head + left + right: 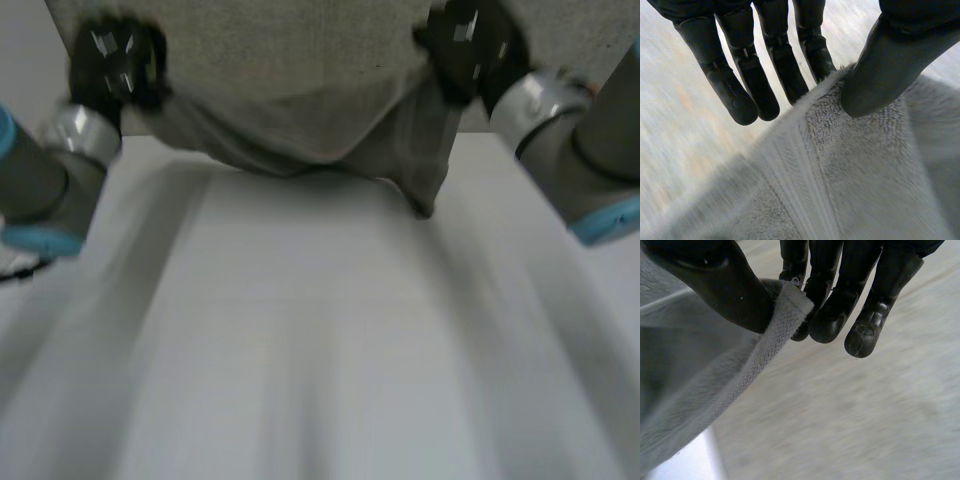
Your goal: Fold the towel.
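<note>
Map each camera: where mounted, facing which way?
Head view: between and behind the grey arms, looking down at the white table; left robot hand and right robot hand hold the grey terry towel.
Left wrist view: on the left wrist, looking along the palm; its robot hand pinches a towel edge.
Right wrist view: on the right wrist, same direction; its robot hand pinches a towel corner.
Shared: all three show the towel.

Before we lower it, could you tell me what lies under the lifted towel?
The towel hangs pinched by the left hand and right hand; below its sagging edge the white table shows. Whatever lies behind the hanging cloth is covered.
</note>
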Robot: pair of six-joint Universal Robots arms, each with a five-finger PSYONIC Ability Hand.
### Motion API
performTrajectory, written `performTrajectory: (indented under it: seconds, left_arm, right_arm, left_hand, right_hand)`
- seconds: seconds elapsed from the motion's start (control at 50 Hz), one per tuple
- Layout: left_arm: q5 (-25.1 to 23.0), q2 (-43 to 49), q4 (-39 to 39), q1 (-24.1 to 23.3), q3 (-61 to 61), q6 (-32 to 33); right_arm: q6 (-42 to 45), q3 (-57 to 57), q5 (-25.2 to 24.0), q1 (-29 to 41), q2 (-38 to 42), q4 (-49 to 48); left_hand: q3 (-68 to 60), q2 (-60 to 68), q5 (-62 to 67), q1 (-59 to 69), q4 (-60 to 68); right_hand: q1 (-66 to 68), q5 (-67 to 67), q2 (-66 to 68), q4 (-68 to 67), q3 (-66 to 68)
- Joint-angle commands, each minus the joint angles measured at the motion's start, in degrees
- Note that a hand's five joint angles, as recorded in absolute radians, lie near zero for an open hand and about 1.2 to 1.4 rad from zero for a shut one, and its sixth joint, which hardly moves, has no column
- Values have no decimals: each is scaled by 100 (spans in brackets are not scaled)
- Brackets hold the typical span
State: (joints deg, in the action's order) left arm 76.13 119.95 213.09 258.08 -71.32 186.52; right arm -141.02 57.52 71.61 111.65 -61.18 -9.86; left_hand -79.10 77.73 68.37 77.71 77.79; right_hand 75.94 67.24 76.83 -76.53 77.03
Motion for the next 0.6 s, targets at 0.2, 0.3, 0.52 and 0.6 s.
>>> performTrajectory:
  seconds: [0.2,0.3,0.52,0.6]
  left_arm:
    - [-827,-252,409,761,-3071,1836]
    - [-1003,-874,400,902,-3466,1731]
    - [-1056,-2930,400,1008,-4346,616]
    - [-1091,-3575,339,1025,-4487,307]
  right_arm:
    - [1384,2754,-314,-416,-77,46]
    - [1366,3211,-315,-591,-656,72]
    - [629,3828,-314,-1294,-2721,589]
    - [602,3776,-603,-1776,-3451,1361]
  left_hand:
    - [-90,227,163,229,221]
    - [-90,227,163,229,221]
    - [-90,227,163,229,221]
    - [-90,227,163,229,221]
  right_hand:
    - [406,276,317,-347,297]
    - [406,276,317,-347,297]
    - [406,276,317,-347,297]
    - [406,276,317,-347,297]
